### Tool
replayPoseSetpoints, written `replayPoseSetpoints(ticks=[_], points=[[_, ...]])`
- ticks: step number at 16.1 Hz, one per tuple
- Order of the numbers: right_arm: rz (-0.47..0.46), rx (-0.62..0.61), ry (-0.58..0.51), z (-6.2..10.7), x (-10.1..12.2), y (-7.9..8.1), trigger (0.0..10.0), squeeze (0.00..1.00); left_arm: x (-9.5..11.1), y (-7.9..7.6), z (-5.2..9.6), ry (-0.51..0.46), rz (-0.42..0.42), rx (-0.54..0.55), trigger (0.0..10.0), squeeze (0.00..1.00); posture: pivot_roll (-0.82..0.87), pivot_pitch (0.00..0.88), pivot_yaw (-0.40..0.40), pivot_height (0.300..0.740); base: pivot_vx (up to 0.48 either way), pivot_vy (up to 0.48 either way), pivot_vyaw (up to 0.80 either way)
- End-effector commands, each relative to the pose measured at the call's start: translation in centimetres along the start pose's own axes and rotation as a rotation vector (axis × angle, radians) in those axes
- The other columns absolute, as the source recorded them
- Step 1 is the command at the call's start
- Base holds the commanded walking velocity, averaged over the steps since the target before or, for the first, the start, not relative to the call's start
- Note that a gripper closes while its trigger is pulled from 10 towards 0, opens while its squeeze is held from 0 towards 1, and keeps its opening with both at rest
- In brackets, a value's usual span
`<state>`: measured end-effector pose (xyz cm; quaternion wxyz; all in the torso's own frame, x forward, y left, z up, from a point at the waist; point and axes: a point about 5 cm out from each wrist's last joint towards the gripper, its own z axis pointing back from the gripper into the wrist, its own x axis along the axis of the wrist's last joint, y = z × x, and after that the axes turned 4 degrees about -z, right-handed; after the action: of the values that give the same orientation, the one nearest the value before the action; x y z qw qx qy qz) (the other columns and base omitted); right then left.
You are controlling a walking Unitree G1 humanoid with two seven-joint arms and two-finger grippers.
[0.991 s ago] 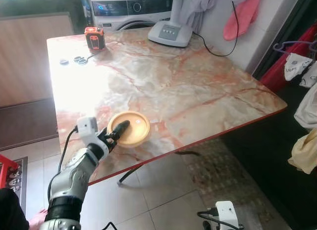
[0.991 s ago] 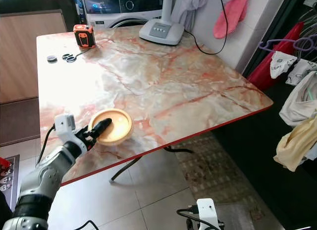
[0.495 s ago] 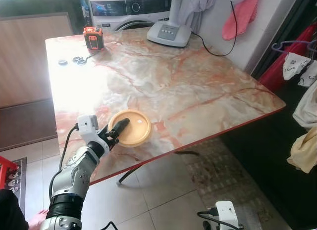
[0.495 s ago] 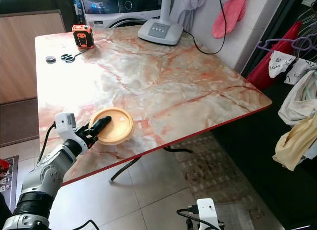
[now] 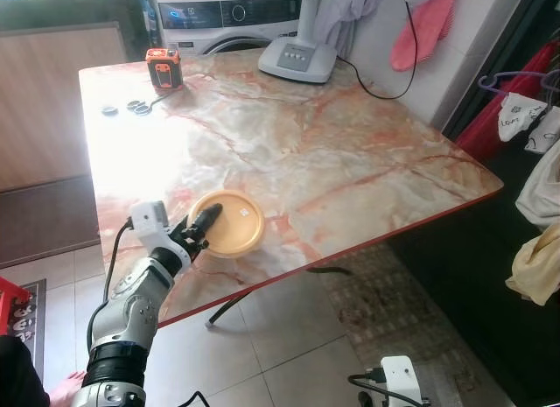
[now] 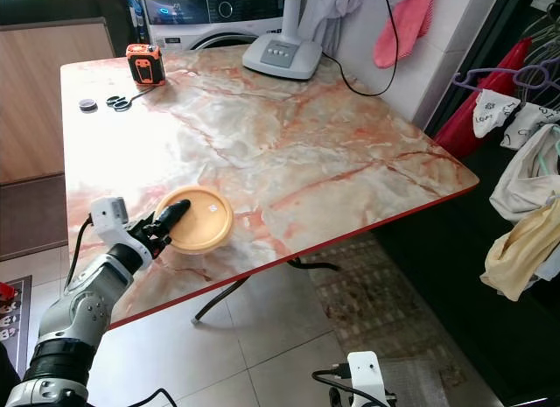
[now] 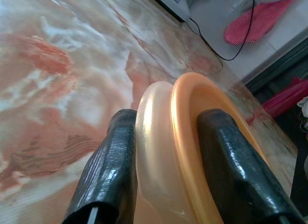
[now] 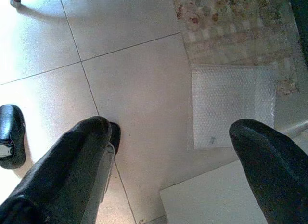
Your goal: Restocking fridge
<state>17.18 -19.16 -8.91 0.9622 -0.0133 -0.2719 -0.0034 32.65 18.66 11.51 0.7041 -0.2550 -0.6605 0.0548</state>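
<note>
Orange plastic, thin and glossy: a shallow round container (image 5: 227,223) with an orange lid over a paler, translucent base, held in the air near the front edge of the marble table (image 5: 332,153). Clamped at its near rim by the left gripper (image 5: 202,227), 1 black finger (image 7: 226,166) on the lid and the other finger (image 7: 110,166) beneath the pale base, as seen in the left wrist view. Probably light and fairly stiff, though the thin wall may flex under a hard squeeze. Smooth surface, so likely slippery against the black pads; a rim pinch like this 1 leaves the far side hanging free, with a risk of tilting or sliding out while lifted. Safer hold judged to be deeper over the rim, kept level. Contents hidden, so weight uncertain. Lid perhaps only pressed on, so possibly liable to pop off if pried.

Far beyond the left gripper, at the table's back edge: an orange tape measure (image 5: 164,66), small dark bits (image 5: 131,106), and a white fan base (image 5: 301,59).

Further right and low, the right gripper (image 8: 173,151) hanging idle above the tiled floor (image 8: 144,79), fingers spread wide and holding nothing.
</note>
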Motion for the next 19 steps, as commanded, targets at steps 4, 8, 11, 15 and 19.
replayPoseSetpoints(ticks=[4, 8, 11, 15, 19], points=[[0.006, -0.013, 0.01, 0.1, -0.2, -0.5, 10.0, 0.0, 0.1, 0.1, 1.2, -0.049, 0.11, 0.016, 0.0, 0.0, 0.04, 0.074, -0.124, 0.74, 0.0, 0.0, 0.0], [0.012, -0.012, 0.012, 0.1, -0.2, -0.6, 10.0, 0.0, 3.0, -3.1, 2.4, -0.202, 0.179, -0.1, 0.0, 0.0, 0.04, 0.075, -0.126, 0.74, 0.0, 0.0, 0.0], [0.017, -0.01, 0.013, 0.1, -0.3, -0.7, 10.0, 0.0, 2.9, -5.0, 3.3, -0.201, 0.239, -0.15, 10.0, 0.0, 0.04, 0.077, -0.127, 0.74, 0.0, 0.0, 0.0], [0.015, -0.014, 0.015, 0.2, -0.5, -0.8, 10.0, 0.0, 1.6, -6.4, 4.5, -0.147, 0.274, -0.147, 10.0, 0.0, 0.04, 0.076, -0.129, 0.74, 0.0, 0.0, 0.0], [-0.002, -0.016, 0.001, 0.2, -0.5, -0.9, 10.0, 0.0, 1.8, -6.1, 4.9, -0.162, 0.258, -0.09, 10.0, 0.0, 0.04, 0.074, -0.132, 0.74, 0.0, 0.0, 0.0]])
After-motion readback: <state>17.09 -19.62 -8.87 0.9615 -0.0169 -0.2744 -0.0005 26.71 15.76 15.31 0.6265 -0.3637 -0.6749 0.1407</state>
